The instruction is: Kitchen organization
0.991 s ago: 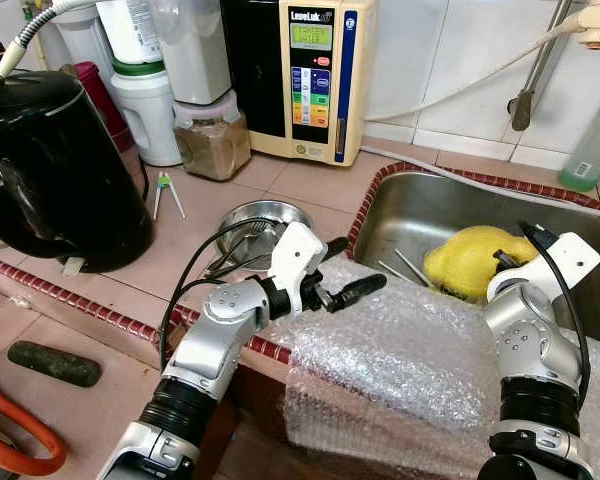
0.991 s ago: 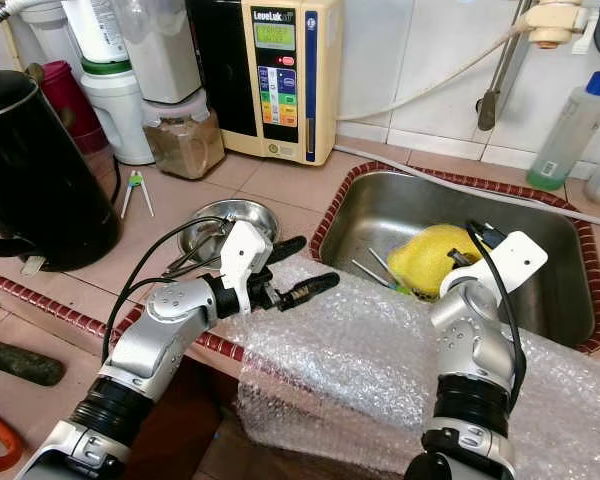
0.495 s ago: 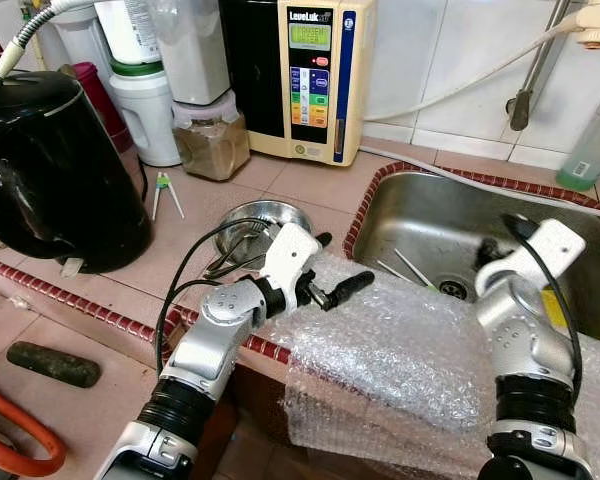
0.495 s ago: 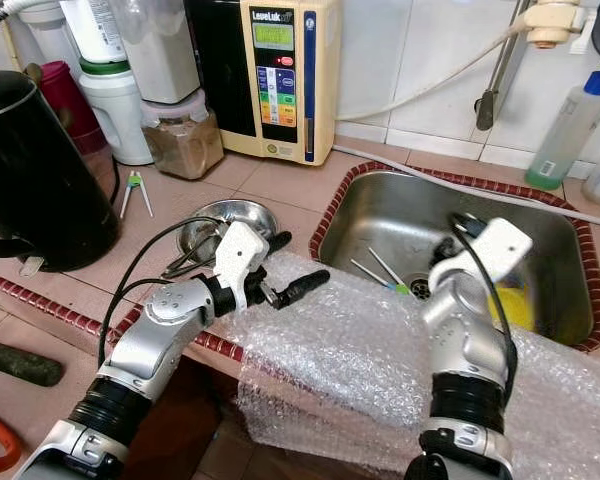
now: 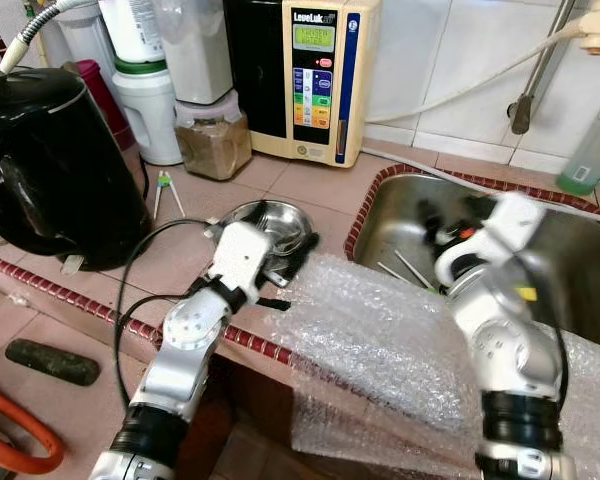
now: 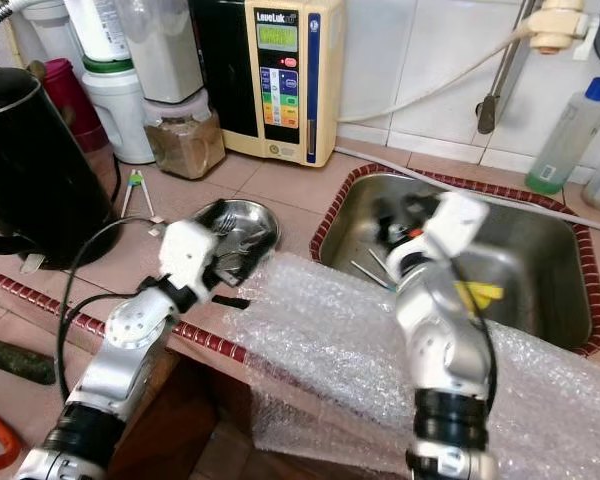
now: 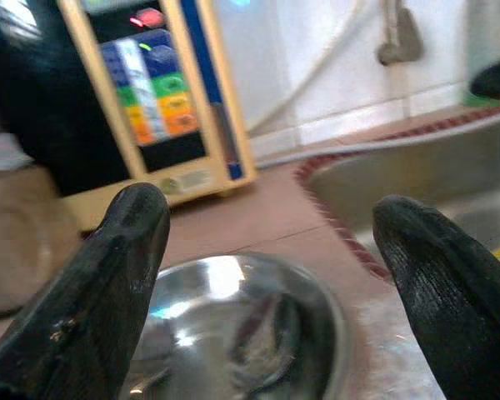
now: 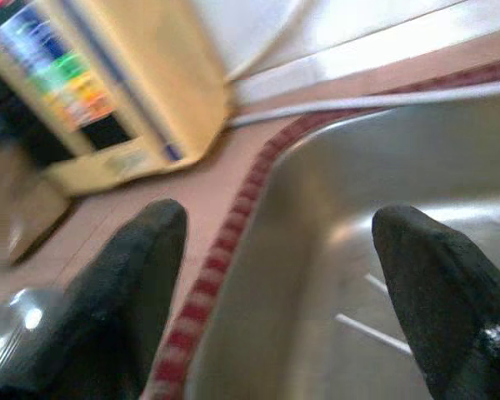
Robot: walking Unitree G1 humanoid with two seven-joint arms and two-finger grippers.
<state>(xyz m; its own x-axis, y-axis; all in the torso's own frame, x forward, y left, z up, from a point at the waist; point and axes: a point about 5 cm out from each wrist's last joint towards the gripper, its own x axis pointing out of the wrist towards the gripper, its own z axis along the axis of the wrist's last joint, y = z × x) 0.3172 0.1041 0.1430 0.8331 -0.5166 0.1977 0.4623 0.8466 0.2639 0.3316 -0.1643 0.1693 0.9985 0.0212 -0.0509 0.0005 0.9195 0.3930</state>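
Observation:
A steel bowl (image 5: 271, 216) with utensils in it sits on the tiled counter left of the sink (image 5: 405, 215). My left gripper (image 5: 283, 283) is open just in front of the bowl, at the left edge of a bubble wrap sheet (image 5: 380, 340). In the left wrist view the bowl (image 7: 233, 333) lies between the open fingers (image 7: 125, 250). My right gripper (image 5: 450, 212) is open over the left half of the sink, blurred. A yellow object (image 5: 525, 293) in the sink peeks out from behind the right arm. Thin sticks (image 8: 367, 329) lie on the sink floor.
A black kettle (image 5: 50, 170) stands at the counter's left. Behind are a water ioniser (image 5: 315, 75), a jar of brown powder (image 5: 212, 140) and white appliances. A clear bottle (image 5: 590, 145) stands right of the tap hose. A green-handled tool (image 5: 165, 185) lies near the kettle.
My left gripper has drawn back left toward the bowl. My right arm has swung left across the sink. The yellow object slid right and is now mostly hidden behind that arm.

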